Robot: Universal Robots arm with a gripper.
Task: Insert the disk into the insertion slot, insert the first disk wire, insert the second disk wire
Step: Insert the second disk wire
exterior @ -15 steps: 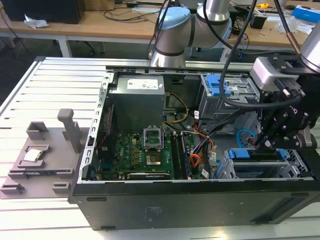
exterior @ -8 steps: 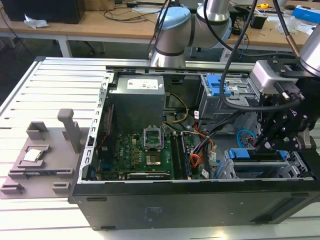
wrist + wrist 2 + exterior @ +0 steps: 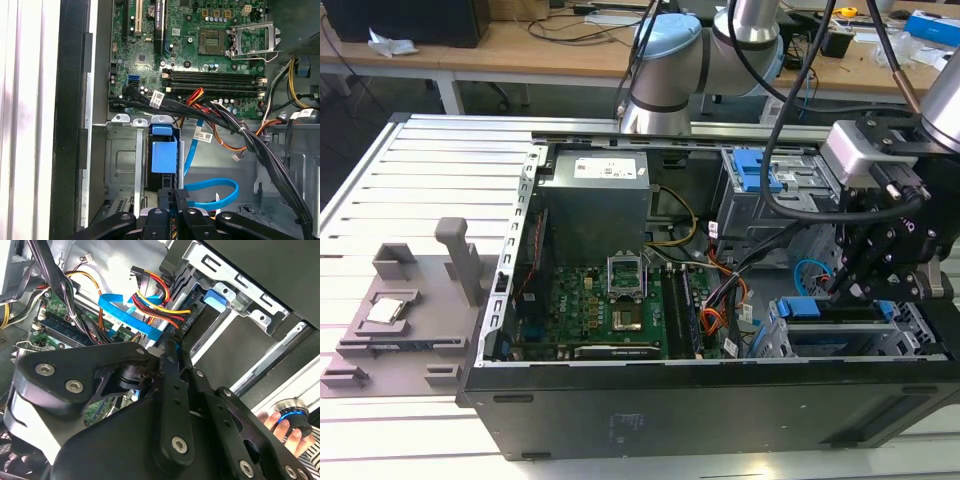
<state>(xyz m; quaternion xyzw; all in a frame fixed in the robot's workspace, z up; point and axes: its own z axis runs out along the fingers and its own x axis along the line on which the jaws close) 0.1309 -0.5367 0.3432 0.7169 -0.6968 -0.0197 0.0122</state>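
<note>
An open desktop computer case lies on its side on a slatted metal worktop. I am steering one robot arm. Its black end effector hangs inside the case at the exterior view's right, just above the drive cages.

The disk sits in the insertion slot, the low grey perforated cage in the near corner of the case at the exterior view's right. Only the blue carrier end of the disk faces me. I judge the disk to be rigid, fairly heavy for its size and sensitive to knocks. The blue carrier is the safest place to push or hold it, not the bare metal.

In both wrist views the fingertips are drawn together. The black plug of the blue data wire lies right at their tips, so I judge the end effector is clamped on that plug. The wire is a flat ribbon, light and floppy, looping loosely beside the cage. Its plug is small, stiff and easy to tilt, so the hold belongs on the plug body and not on the ribbon.

In the second wrist view a bundle of red, yellow and black power wires ends in a black plug just beside the disk's rear.

White tags hang on the wires and a white label sits on the power supply. I cannot read any of the print.
</note>
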